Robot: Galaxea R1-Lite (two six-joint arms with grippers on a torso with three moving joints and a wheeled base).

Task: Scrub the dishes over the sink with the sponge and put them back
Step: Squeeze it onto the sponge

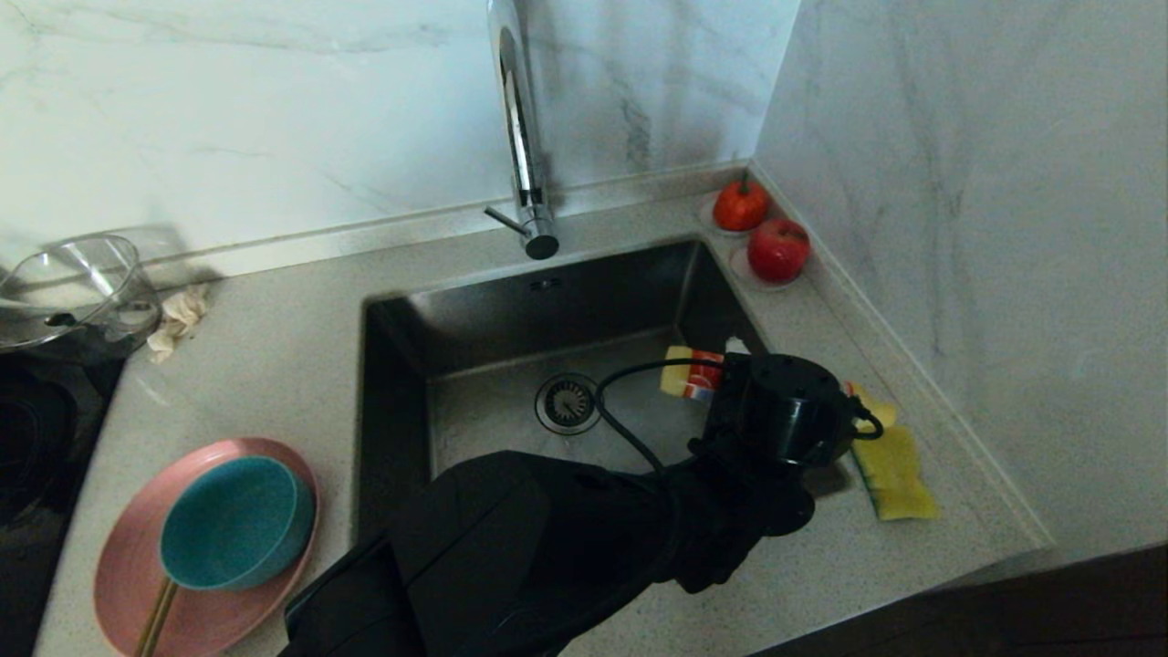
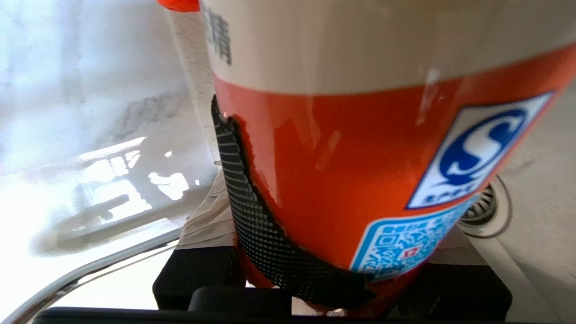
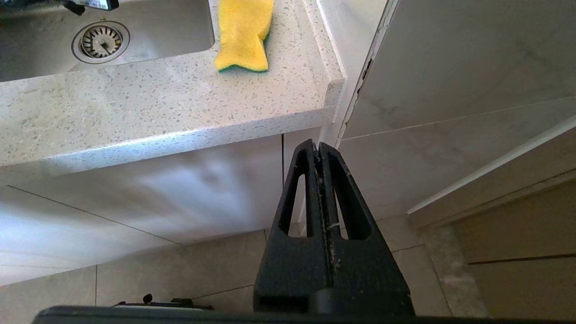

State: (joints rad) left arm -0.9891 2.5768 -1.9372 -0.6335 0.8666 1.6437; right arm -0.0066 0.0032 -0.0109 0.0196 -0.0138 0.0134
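Note:
The pink plate (image 1: 214, 622) lies on the counter at the near left, and the teal bowl (image 1: 234, 520) stands on it. On the counter right of the sink (image 1: 511, 315) lies the yellow sponge (image 1: 892, 467) (image 3: 243, 36), apart from both grippers. My left gripper (image 1: 723, 380) (image 2: 337, 180) hangs over the sink's right side. It is shut on an orange and cream detergent bottle (image 1: 692, 372) (image 2: 360, 148), and a black mesh finger pad (image 2: 245, 202) presses its side. My right gripper (image 3: 320, 148) is shut and empty, parked out past the counter's front edge.
A tall chrome tap (image 1: 522, 155) rises behind the sink, whose drain (image 1: 568, 402) sits mid-basin. Two red fruits (image 1: 741, 206) (image 1: 778, 248) stand on saucers in the back right corner. A glass bowl (image 1: 73, 285) and a beige rag (image 1: 180, 318) are at far left. A stick (image 1: 155, 622) rests on the plate.

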